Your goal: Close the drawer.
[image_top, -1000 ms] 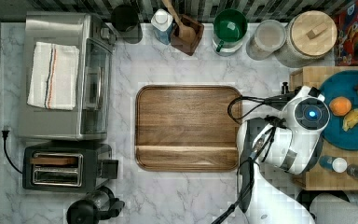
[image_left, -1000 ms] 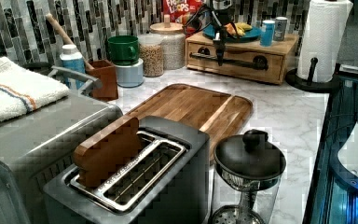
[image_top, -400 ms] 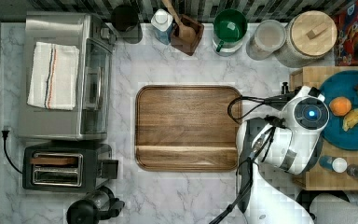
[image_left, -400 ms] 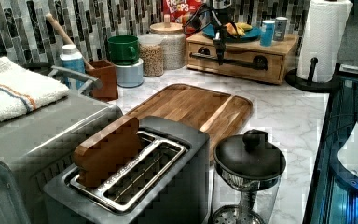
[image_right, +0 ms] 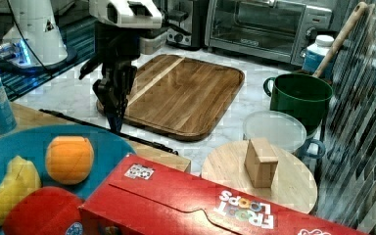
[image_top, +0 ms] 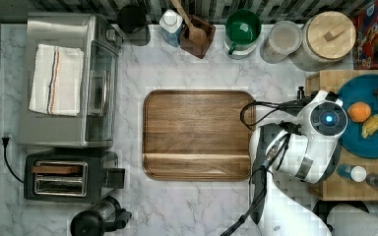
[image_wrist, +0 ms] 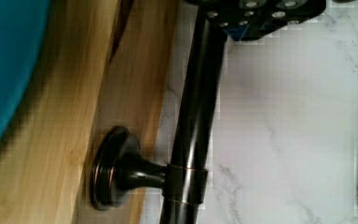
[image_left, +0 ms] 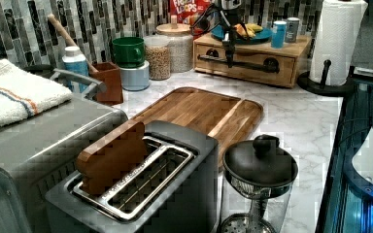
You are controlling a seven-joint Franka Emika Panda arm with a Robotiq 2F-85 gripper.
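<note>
Drawer (image_left: 245, 65), beneath the wooden top holding the blue plate (image_left: 243, 35), looks pushed in flush, so closing seems essentially done; the gripper (image_left: 230, 54) sits at its dark bar handle (image_wrist: 193, 126), grip unclear.

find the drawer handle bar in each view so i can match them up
Top view: the handle shows at the right, by the wooden box's edge, mostly under the arm.
Left view: dark bar across the box front, upper centre.
Right view: thin dark bar at the left, under the pincer.
Wrist view: thick dark bar through the centre.
Shared landmark: the blue plate.
</note>
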